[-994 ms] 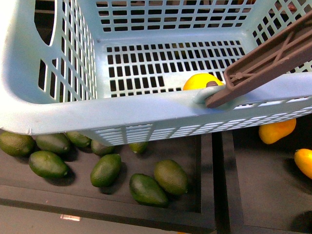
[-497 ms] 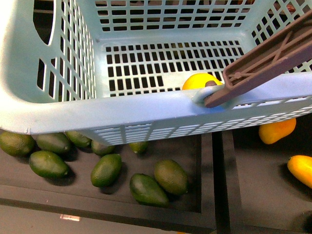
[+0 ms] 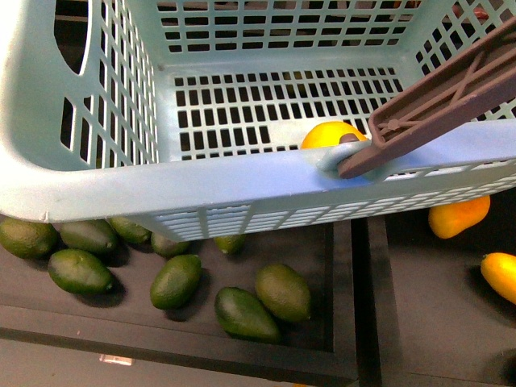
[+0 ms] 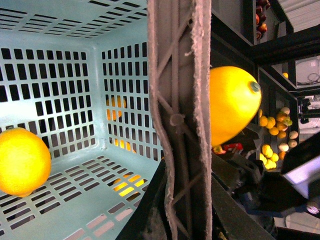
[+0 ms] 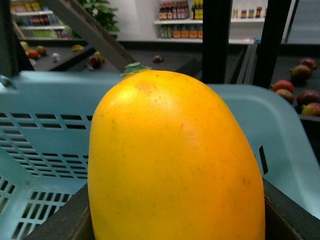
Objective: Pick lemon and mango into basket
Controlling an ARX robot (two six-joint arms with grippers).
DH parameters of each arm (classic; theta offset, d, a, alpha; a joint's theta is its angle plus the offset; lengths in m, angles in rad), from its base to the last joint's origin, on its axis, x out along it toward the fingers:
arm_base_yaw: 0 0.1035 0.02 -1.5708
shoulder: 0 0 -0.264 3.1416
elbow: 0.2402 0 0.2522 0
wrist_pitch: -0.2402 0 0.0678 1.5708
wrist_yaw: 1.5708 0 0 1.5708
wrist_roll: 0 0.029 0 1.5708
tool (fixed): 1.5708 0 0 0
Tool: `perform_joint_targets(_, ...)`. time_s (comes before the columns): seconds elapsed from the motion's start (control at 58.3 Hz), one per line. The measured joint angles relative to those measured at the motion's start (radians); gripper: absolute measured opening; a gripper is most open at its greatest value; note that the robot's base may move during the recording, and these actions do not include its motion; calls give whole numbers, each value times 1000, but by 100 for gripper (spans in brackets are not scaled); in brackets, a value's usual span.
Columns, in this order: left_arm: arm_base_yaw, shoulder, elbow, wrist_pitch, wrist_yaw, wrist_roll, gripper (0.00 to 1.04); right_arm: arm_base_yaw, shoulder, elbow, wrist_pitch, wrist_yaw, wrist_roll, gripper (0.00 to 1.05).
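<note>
The aqua basket (image 3: 242,181) fills the top of the front view, held above the bins. The lemon (image 3: 329,133) lies on its slotted floor and also shows in the left wrist view (image 4: 22,160). My left gripper (image 4: 175,205) is shut on the basket's grey-brown handle (image 4: 175,100), which runs between its dark fingers (image 4: 227,210). My right gripper (image 5: 175,227) is shut on the mango (image 5: 175,160), which fills its view, close before the basket's rim (image 5: 280,130). The mango shows beyond the handle in the left wrist view (image 4: 232,102). Neither gripper shows in the front view.
Several dark green fruits (image 3: 173,280) lie in a black bin (image 3: 339,322) under the basket. Two orange-yellow fruits (image 3: 458,216) show over the bin to the right, one at the picture's edge (image 3: 500,276). Store shelves with produce stand behind (image 5: 300,80).
The orange-yellow fruit at the front view's right edge has shifted slightly, first down-left and then back a little. The basket and lemon have barely moved.
</note>
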Motion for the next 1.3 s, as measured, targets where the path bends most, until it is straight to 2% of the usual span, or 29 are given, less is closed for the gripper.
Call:
perform_joint_targets(0.137,0,0,0,0,1,0,8,18,43,5,-9,32,-7,63)
perform_joint_targets(0.377,0,0,0,0,1,0,8,10,3,-2,4,71,13,97)
perform_joint_targets(0.634,0,0,-6,-1,-2,-3,8,-89,-212,-129,-37,169,42,96)
perform_joint_targets(0.703,0,0,-6,-1,-5,1,8,-108,-312,-203,-92,219,43,96)
perform_joint_targets(0.891,0,0,-6,-1,2,0,8,-110,-615,-385,-308,276,79,96)
perform_joint_targets(0.96,0,0,-6,-1,2,-1,8,-109,-681,-405,-335,285,90,96)
perform_joint_targets(1.011,0,0,-6,-1,2,-2,8,-122,-701,-415,-300,242,69,91)
perform_joint_targets(1.046,0,0,-6,-1,1,-1,8,-154,-717,-430,-260,168,34,85)
perform_joint_targets(1.08,0,0,-6,-1,2,0,8,-169,-727,-440,-250,144,15,80)
perform_joint_targets(1.269,-1,0,-6,-1,1,-3,8,-193,-797,-513,-257,132,-28,50)
perform_joint_targets(1.303,-1,0,-6,-1,-1,-1,8,-193,-818,-526,-264,131,-34,41)
